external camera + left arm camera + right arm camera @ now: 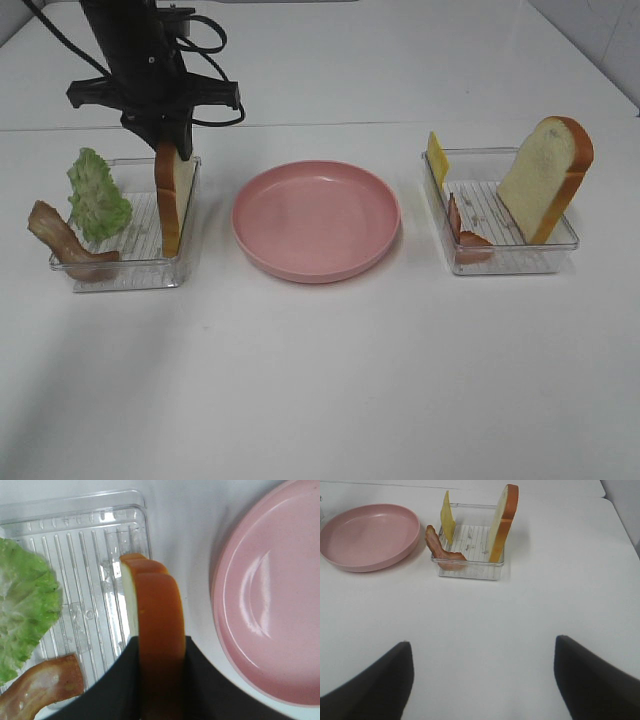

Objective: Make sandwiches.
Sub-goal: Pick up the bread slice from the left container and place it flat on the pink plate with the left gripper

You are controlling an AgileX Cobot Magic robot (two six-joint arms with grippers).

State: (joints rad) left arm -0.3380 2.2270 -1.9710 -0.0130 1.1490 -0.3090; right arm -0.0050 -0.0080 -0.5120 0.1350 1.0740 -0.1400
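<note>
The white table [320, 400] carries everything. The pink plate [316, 222] sits at its middle, with a clear tray on each side: the left tray [130, 277] and the right tray [510, 264]. The black left arm [140, 50] comes down over the left tray. The left fingers [117, 687] are clamped on the top crust of the left slice [172, 200], one on each face. That slice stands on edge along the tray wall nearest the plate, and I cannot tell whether its lower edge touches the tray floor. The right slice [545, 178] leans upright in the right tray, on the side away from the plate. The right fingers [375, 680] are spread wide apart over bare table, well short of that tray. The lettuce [97, 197] stands in the left tray, near the left slice but apart from it. The left bacon [65, 240] leans over that tray's outer front corner. The right bacon [462, 232] lies against the right tray's wall on the plate side. The cheese [437, 160] stands upright just behind it.
</note>
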